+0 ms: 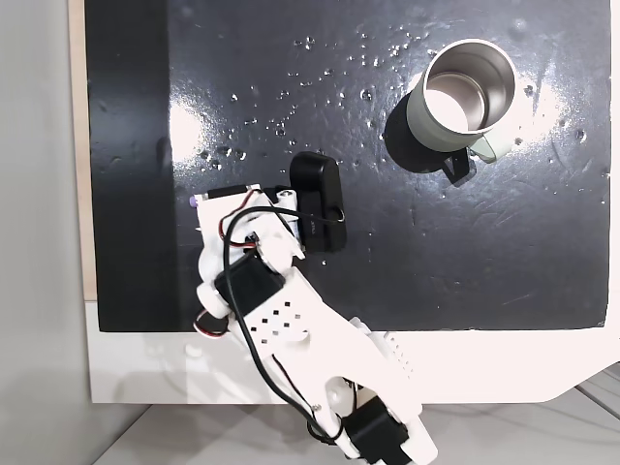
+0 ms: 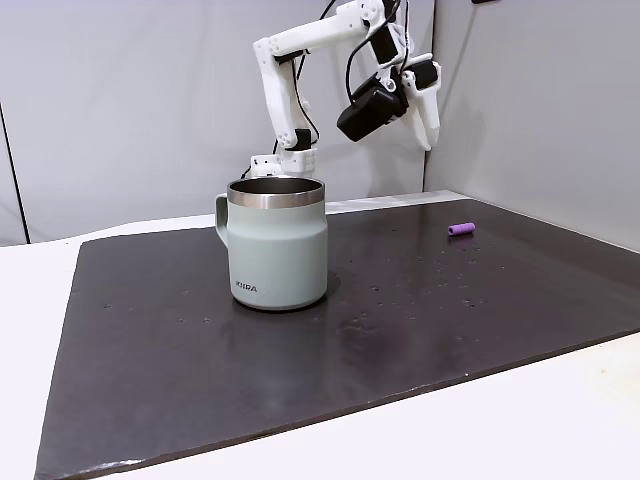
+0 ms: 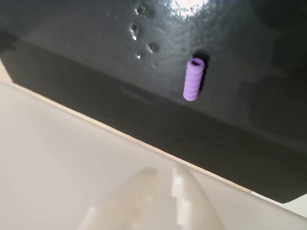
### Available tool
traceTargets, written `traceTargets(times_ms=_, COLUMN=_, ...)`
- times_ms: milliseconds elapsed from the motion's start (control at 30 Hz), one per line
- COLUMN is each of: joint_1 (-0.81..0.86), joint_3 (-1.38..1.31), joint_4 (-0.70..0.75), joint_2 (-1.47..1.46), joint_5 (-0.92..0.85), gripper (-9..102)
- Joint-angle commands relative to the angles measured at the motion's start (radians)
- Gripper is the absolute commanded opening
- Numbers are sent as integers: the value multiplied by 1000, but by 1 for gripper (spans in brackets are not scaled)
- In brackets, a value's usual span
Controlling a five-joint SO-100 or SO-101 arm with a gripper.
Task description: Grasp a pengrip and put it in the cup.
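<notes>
The pengrip (image 3: pixel 194 79), a small ribbed lilac tube, lies on the black mat; it is at the mat's far right in a fixed view (image 2: pixel 461 229) and peeks out beside the gripper tip in a fixed view (image 1: pixel 195 201). My gripper (image 2: pixel 433 140) hangs high in the air above the pengrip, well clear of it, pointing down. Its fingers look pressed together as one narrow wedge with nothing between them. A blurred pale fingertip (image 3: pixel 177 184) enters the wrist view from the bottom. The cup (image 2: pixel 276 248), a grey-green mug (image 1: pixel 455 124) with a steel inside, stands upright far from the pengrip.
The black mat (image 1: pixel 465 262) covers most of the white table and has small dents and glare spots. Its edge runs close to the pengrip in the wrist view, with the pale wall (image 3: pixel 57 158) beyond. Grey walls (image 2: pixel 120 100) stand behind.
</notes>
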Motion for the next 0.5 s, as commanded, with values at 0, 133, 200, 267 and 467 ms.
traceTargets(times_ms=0, joint_1=-15, joint_3=-126, joint_4=14, joint_2=-91, joint_5=89, gripper=19)
traceTargets(times_ms=133, joint_1=-51, joint_3=-196, joint_4=21, joint_2=-202, joint_5=164, gripper=24)
traceTargets(times_ms=200, joint_1=-72, joint_3=-233, joint_4=25, joint_2=-256, joint_5=184, gripper=24)
traceTargets(times_ms=267, joint_1=-95, joint_3=-278, joint_4=37, joint_2=-313, joint_5=204, gripper=25)
traceTargets(times_ms=467, joint_1=-126, joint_3=-400, joint_4=87, joint_2=-492, joint_5=245, gripper=26)
